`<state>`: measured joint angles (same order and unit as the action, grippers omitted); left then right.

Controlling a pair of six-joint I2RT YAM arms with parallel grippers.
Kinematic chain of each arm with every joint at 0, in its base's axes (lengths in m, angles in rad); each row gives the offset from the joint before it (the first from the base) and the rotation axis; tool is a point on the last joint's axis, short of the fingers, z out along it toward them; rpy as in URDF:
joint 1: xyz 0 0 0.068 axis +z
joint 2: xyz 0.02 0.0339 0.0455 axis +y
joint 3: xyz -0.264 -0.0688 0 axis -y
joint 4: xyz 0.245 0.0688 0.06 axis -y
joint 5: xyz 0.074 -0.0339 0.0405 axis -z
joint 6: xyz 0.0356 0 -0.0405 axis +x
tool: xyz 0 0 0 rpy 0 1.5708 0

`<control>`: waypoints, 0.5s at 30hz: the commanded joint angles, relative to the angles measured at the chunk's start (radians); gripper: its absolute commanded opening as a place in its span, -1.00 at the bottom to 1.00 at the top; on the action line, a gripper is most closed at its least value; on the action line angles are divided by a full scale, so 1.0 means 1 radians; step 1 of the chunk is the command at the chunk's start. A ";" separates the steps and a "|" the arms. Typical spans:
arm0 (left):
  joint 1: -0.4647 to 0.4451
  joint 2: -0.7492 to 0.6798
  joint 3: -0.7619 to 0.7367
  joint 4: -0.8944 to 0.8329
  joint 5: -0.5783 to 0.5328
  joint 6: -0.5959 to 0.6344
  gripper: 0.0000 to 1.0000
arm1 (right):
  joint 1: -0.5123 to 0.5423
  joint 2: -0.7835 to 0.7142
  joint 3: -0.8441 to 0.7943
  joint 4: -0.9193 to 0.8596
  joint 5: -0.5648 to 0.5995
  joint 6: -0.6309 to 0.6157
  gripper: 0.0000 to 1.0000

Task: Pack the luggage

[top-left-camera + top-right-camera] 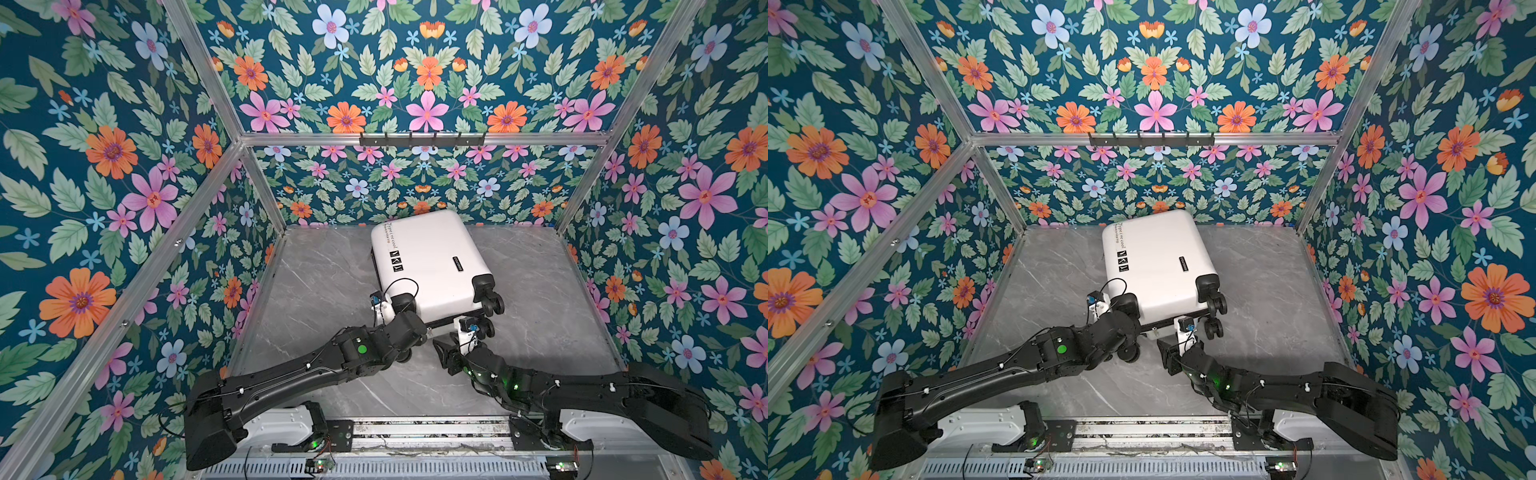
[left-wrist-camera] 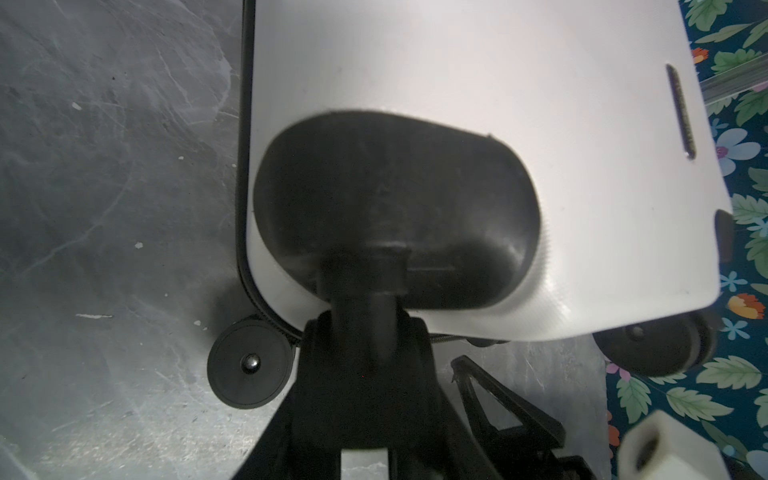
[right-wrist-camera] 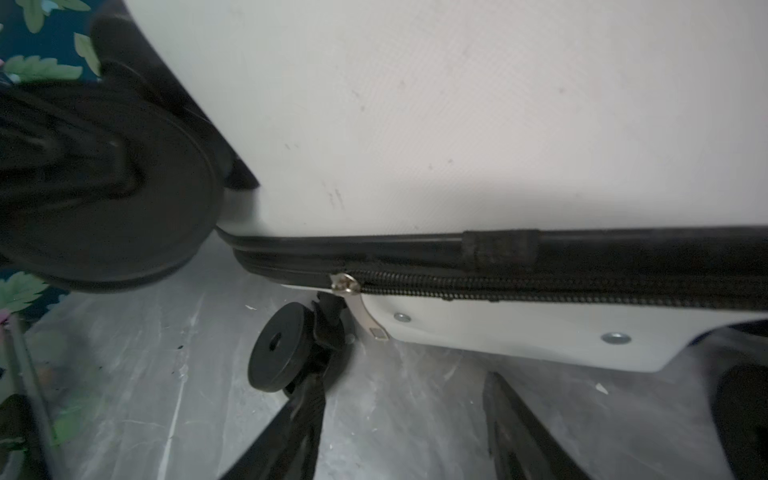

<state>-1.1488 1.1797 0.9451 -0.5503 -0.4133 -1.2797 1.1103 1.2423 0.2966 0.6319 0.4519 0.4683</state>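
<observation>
The luggage (image 1: 432,257) (image 1: 1158,257) is a white hard-shell suitcase lying flat and zipped up on the grey marble table (image 1: 316,282), its black wheels toward the arms. My left gripper (image 1: 409,316) (image 1: 1127,307) (image 2: 361,374) is shut on the near-left upper wheel's black stem, below the wheel housing (image 2: 395,208). My right gripper (image 1: 446,353) (image 1: 1167,349) (image 3: 407,424) stands open just off the wheel-end edge of the luggage. Only bare table lies between its fingers. Past its fingertips hangs the silver zipper pull (image 3: 345,286) on the black zipper band (image 3: 540,286). A lower wheel (image 3: 278,349) sits by one finger.
Floral walls in an aluminium frame close the table on three sides. A black hook rail (image 1: 422,139) hangs on the back wall. The luggage's right wheels (image 1: 492,301) stick out toward the table's right half. The arm bases stand along the front rail (image 1: 415,432).
</observation>
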 commanded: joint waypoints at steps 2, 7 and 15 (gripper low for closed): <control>-0.002 -0.010 0.001 0.015 0.024 0.014 -1.00 | 0.000 0.086 0.016 0.157 -0.003 -0.043 0.20; -0.001 -0.033 0.000 0.003 0.020 0.005 -1.00 | 0.002 0.189 0.037 0.268 0.009 -0.081 0.18; 0.000 -0.061 -0.007 -0.017 0.028 -0.007 -1.00 | 0.000 0.309 0.079 0.374 0.055 -0.102 0.16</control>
<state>-1.1481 1.1305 0.9390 -0.5533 -0.3939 -1.2842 1.1137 1.5295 0.3576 0.9012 0.4683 0.3965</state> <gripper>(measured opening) 0.416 0.584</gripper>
